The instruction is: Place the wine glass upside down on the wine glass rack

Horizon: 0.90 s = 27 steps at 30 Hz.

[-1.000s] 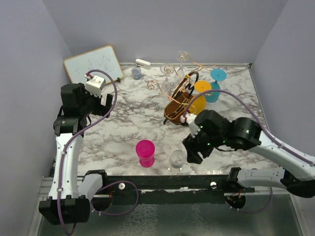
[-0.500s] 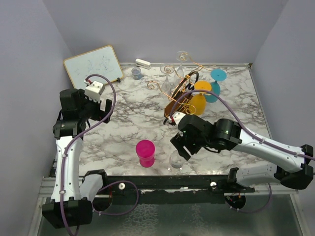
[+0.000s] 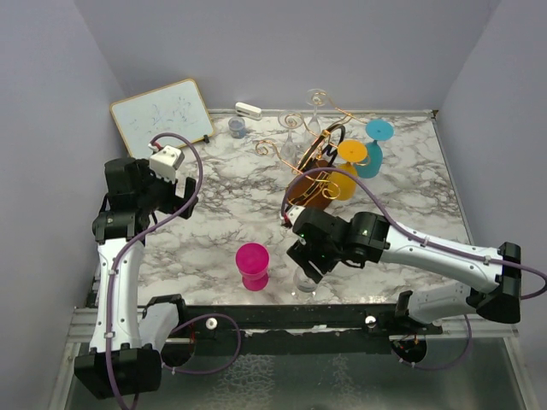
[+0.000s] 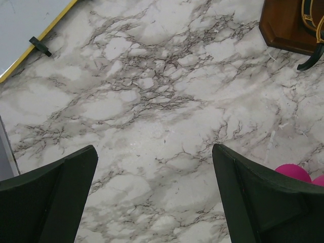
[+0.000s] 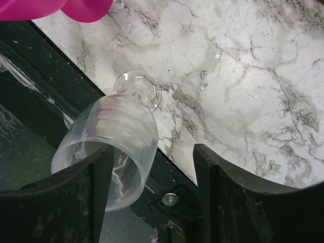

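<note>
A clear wine glass (image 3: 306, 280) stands upright at the table's near edge. In the right wrist view its bowl (image 5: 116, 136) lies partly hidden beyond my left finger (image 5: 98, 192), with a wide gap to the other finger. My right gripper (image 3: 304, 261) (image 5: 152, 152) hangs just above it, open. The wine glass rack (image 3: 309, 164), gold wire on a brown base (image 4: 283, 23), stands at the back centre. My left gripper (image 3: 183, 190) (image 4: 154, 152) hovers wide open over bare marble at the left.
A pink glass (image 3: 253, 265) (image 4: 293, 172) stands left of the clear one. Orange (image 3: 346, 171) and teal (image 3: 374, 145) glasses sit by the rack. A whiteboard (image 3: 162, 111), a small grey cup (image 3: 237, 126) and a white object (image 3: 248, 109) are at the back left.
My right arm has moved down and slightly left, ending over the clear wine glass, and its jaws opened a little wider. The left arm has barely shifted.
</note>
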Available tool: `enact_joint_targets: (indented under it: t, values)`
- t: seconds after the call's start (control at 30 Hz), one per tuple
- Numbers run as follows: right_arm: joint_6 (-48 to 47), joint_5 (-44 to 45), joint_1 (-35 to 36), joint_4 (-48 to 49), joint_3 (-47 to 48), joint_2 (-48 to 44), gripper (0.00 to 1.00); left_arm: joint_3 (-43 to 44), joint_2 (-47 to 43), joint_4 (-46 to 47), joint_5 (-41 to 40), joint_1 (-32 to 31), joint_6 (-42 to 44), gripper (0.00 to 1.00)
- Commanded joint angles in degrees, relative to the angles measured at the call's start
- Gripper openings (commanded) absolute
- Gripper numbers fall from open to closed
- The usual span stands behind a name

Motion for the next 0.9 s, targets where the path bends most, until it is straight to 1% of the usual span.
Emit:
enact_joint_targets:
  t: [0.0,0.07,0.2,0.23,0.27,0.3,0.33,0.43,0.53,0.63,0.73,0.8,0.87]
  values:
    - [-0.8,-3.0,0.3,4.1,-2.1,1.0,0.59,1.3,0.7,-2.8,1.5,0.3,1.3,0.99]
    - [-1.1,-4.0,0.4,5.0,-2.6,1.2,0.53,1.4,0.7,-2.8,0.9,0.3,1.3,0.99]
    - [-1.4,-4.6,0.3,6.0,-3.3,1.8,0.32,2.3,0.7,-3.5,0.8,0.3,1.9,0.99]
    - [-1.5,-4.8,0.3,6.3,-3.4,1.8,0.26,2.8,0.8,-3.8,0.4,0.2,1.8,0.99]
    - [-1.5,-4.8,0.3,6.4,-3.4,1.7,0.17,3.0,0.9,-3.7,-0.5,0.3,1.4,0.99]
    - [-1.5,-4.7,0.3,6.3,-3.3,1.6,0.06,3.2,0.8,-3.8,-1.4,0.3,1.0,0.99]
    - [-1.3,-3.9,0.3,5.9,-2.8,1.5,0.02,3.4,0.8,-3.8,-1.7,0.3,0.7,0.99]
    - [-0.7,-1.9,0.3,3.0,0.3,0.6,0.01,4.1,0.8,-4.3,-0.9,0.3,0.0,0.99]
    - [0.1,0.1,0.3,-0.4,6.0,-1.1,0.01,5.8,1.0,-5.4,1.0,0.3,-0.3,0.99]
    - [0.9,2.2,0.3,-6.6,14.4,-1.7,0.01,8.4,2.2,-7.1,3.1,0.3,-1.0,0.99]
    - [1.4,3.7,0.3,-12.5,24.7,-1.7,0.01,10.7,3.4,-8.8,7.1,0.3,-1.7,0.99]
    - [1.5,2.5,0.3,-13.4,30.5,-2.5,0.01,11.4,3.3,-9.0,10.0,0.3,-2.0,0.99]
    - [1.7,1.4,0.3,-12.5,36.2,-3.4,0.01,10.8,1.7,-6.5,11.7,0.3,-3.9,0.99]
